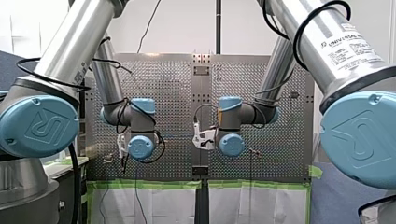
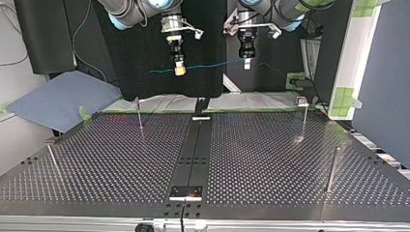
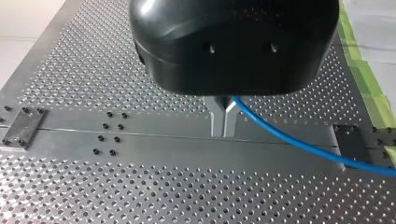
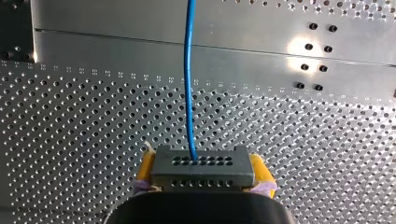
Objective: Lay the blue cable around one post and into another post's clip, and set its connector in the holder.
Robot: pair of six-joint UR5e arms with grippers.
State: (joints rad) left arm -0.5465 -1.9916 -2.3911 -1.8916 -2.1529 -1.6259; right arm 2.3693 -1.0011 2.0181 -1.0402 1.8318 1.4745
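Both grippers hang high above the perforated table with the blue cable stretched between them. My right gripper, the one with yellow pads, is at the top view's left. In the right wrist view my right gripper is shut on the grey connector, and the blue cable runs straight ahead from it. My left gripper is at the top view's right. In the left wrist view its metal fingers are shut on the blue cable, which trails off to one side.
Thin posts stand on the table: one at the back left of the top view, one with a clip head at the back right, one at the front right, and one at the front left. A small plate sits on the central strip near the front edge.
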